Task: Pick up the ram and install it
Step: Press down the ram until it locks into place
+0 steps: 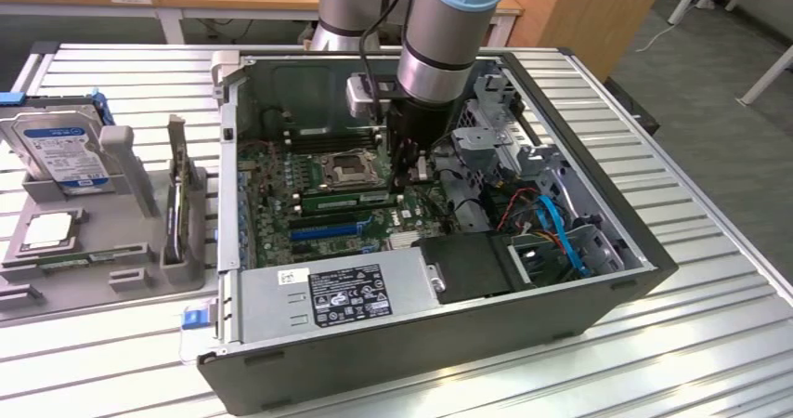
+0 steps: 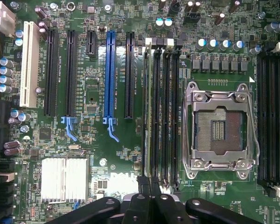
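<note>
Gripper (image 2: 149, 189) fingers sit closest to the wrist camera, nearly closed over one end of the ram (image 2: 151, 112). I cannot tell whether they clamp its edge or only press on it. The stick stands on edge in the outermost of 4 memory slots (image 2: 169, 112), beside the empty processor socket (image 2: 219, 126).

In the exterior view the computer case (image 1: 434, 353) lies open on the slatted table (image 1: 694, 344), with the arm (image 1: 440, 37) reaching down into it from 12 o'clock. The motherboard (image 1: 285, 204) covers the case floor, and the power supply (image 1: 334, 293) lies at its 6 o'clock.

As I judge it, the main risk is an uneven push at one end, which could tilt the stick so it jams or strains the slot.

Blue cables (image 1: 564, 237) and the drive cage (image 1: 489, 149) crowd the arm at 3 o'clock. At the case's 9 o'clock, well apart, a grey tray (image 1: 74, 288) carries a hard drive (image 1: 56, 153) and a processor chip (image 1: 47, 229).
</note>
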`<control>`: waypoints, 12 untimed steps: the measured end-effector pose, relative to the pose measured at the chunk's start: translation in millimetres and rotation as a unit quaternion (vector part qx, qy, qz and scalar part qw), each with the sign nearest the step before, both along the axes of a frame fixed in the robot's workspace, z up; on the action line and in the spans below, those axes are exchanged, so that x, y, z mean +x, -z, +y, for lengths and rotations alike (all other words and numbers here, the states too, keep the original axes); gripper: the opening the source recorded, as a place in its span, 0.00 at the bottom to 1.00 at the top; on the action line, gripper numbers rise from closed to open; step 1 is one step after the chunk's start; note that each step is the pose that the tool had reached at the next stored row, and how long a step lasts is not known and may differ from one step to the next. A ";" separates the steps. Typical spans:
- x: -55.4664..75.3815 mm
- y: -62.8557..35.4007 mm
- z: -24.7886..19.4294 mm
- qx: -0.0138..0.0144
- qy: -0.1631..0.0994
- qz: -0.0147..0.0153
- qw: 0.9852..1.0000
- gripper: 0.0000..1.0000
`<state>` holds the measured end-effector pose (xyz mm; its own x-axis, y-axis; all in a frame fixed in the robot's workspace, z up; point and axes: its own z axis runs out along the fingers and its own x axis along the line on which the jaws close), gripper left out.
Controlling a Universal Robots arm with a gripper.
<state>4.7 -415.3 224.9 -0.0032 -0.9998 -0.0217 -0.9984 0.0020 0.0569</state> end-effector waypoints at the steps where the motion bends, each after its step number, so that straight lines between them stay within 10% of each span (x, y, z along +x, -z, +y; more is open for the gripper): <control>1: 0.0 0.0 0.0 0.000 0.000 0.000 1.000 0.10; 12: 0.0 0.7 0.0 0.000 0.000 0.000 1.000 0.10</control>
